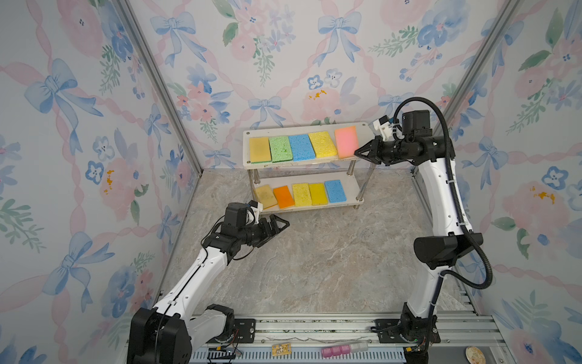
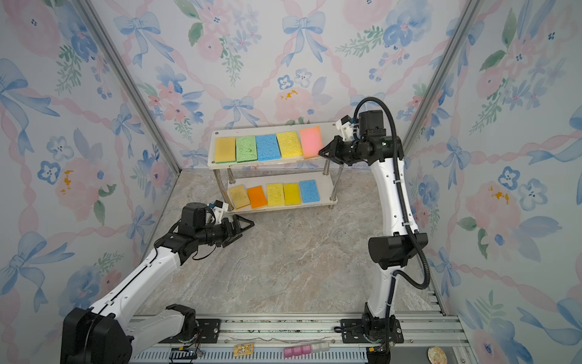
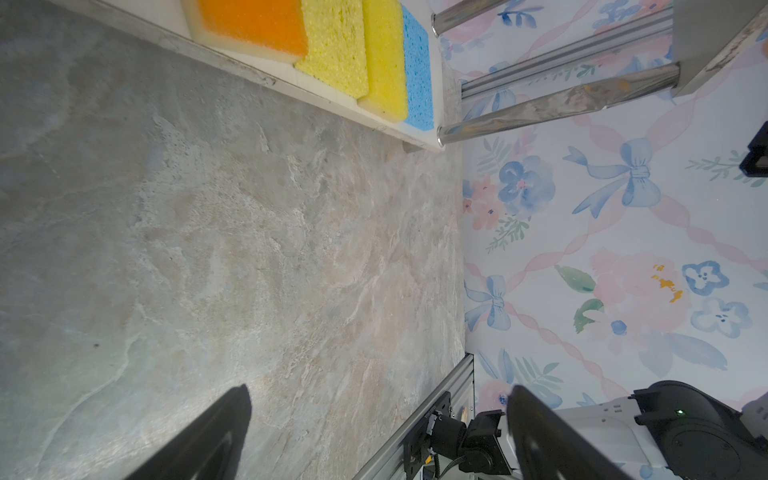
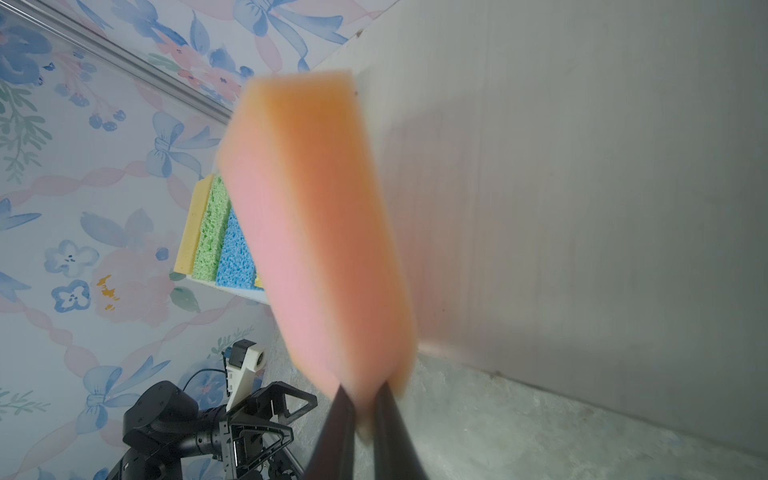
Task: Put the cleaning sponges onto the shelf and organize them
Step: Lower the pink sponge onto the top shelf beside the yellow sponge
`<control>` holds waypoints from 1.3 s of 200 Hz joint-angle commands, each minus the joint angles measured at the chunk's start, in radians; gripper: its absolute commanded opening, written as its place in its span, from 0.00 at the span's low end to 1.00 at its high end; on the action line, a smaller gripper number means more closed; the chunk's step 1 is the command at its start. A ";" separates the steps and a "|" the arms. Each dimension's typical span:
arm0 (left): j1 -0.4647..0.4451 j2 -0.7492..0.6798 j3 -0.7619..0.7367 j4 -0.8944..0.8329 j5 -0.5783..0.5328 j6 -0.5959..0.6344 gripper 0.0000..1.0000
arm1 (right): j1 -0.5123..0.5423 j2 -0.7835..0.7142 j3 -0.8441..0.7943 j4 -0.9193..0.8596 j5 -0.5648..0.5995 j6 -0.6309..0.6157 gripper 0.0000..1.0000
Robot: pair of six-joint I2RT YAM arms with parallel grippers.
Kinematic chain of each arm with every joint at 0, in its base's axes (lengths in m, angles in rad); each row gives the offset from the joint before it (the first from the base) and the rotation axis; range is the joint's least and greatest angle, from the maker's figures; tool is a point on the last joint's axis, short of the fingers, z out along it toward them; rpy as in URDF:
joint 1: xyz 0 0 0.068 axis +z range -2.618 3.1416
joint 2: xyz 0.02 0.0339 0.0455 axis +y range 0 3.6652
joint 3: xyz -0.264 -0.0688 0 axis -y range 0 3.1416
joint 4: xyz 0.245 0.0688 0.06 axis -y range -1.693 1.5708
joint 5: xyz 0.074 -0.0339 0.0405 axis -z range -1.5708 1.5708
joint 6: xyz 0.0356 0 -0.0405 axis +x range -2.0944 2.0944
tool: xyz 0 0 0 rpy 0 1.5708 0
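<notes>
My left pincer (image 1: 281, 227) hangs wide and empty over the worktop (image 1: 315, 258), near the front left corner of the shelf (image 1: 302, 164). Nine sponges lie flat there in two rows. At the right end of the top board, my right pincer (image 1: 359, 153) pinches the pink sponge (image 1: 345, 141) by its near edge. It seems tilted. I should lower it flat beside the yellow sponge (image 1: 322, 144), then open slowly. The worktop looks like marble, and flowered walls close three sides.

The shelf (image 1: 353, 189) on the marble tabletop (image 1: 315, 252) bears five sponges (image 1: 300, 194) below, four flat above.
</notes>
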 commanded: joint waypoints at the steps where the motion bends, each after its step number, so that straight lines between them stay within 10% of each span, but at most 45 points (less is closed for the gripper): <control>1: 0.010 -0.023 -0.018 0.011 0.016 0.010 0.98 | -0.010 0.017 0.042 0.013 -0.013 0.015 0.13; 91: 0.017 -0.020 -0.018 0.011 0.019 0.005 0.98 | -0.023 0.010 0.038 0.064 -0.018 0.044 0.43; 260: 0.019 -0.008 -0.022 0.011 0.017 0.013 0.98 | 0.102 -0.156 -0.238 0.362 -0.030 0.245 0.47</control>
